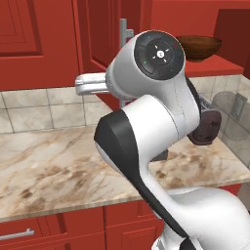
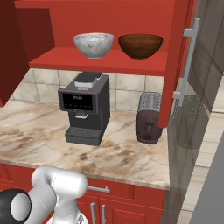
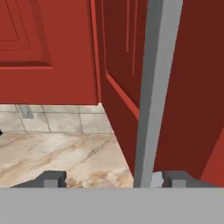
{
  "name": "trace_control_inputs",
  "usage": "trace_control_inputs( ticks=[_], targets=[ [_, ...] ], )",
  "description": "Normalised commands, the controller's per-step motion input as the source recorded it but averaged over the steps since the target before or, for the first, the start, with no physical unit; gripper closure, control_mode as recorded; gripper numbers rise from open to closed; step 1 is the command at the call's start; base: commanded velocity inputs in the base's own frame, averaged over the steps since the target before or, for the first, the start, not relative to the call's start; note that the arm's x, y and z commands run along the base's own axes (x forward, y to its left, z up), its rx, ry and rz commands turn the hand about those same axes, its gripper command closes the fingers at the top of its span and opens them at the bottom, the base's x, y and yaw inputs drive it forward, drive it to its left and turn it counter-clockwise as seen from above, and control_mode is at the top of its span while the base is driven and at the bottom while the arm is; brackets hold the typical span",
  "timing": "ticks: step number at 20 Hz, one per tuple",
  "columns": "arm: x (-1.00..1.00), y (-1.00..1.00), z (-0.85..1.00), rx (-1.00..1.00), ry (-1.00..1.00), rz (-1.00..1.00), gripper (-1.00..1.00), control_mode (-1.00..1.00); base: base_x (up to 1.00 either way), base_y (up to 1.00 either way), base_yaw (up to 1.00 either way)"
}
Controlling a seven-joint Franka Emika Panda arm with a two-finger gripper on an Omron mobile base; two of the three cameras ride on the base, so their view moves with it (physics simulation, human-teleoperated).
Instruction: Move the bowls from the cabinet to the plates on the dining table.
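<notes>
The counter (image 2: 52, 131) is brown and cream marble with red drawers below and pale tiles on the wall behind it. A black coffee machine (image 2: 85, 113) stands on it, and a dark toaster (image 2: 148, 118) stands near it to the right. The writing on the coffee machine's screen is too small to read.

Up above, the red cabinet (image 2: 109, 17) is open. The marbled bowl (image 2: 93, 45) and the brown bowl (image 2: 140, 46) sit side by side on its shelf (image 2: 100, 61).

The white arm (image 1: 156, 117) bends up high before the cabinet. In the hand view, the gripper (image 3: 114, 179) has its fingers (image 3: 175, 178) spread wide. The silver door handle (image 3: 153, 92) stands between them, right beside one finger. They hold nothing.
</notes>
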Motion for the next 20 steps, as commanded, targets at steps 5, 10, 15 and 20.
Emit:
trace_control_inputs(
  ticks=[5,10,15,20],
  targets=[
    [-1.0,0.04,0.0,0.01,0.0,0.0,-1.0,-1.0,0.0,0.0,0.0],
    [-1.0,-0.08,0.01,0.02,0.0,0.0,-1.0,-1.0,0.0,0.0,0.0],
    [-0.24,-0.81,0.0,0.03,0.05,0.0,-1.0,-1.0,0.0,0.0,0.0],
    [0.0,-0.97,0.0,0.04,0.08,-0.01,-1.0,-1.0,0.0,0.0,0.0]
  ],
)
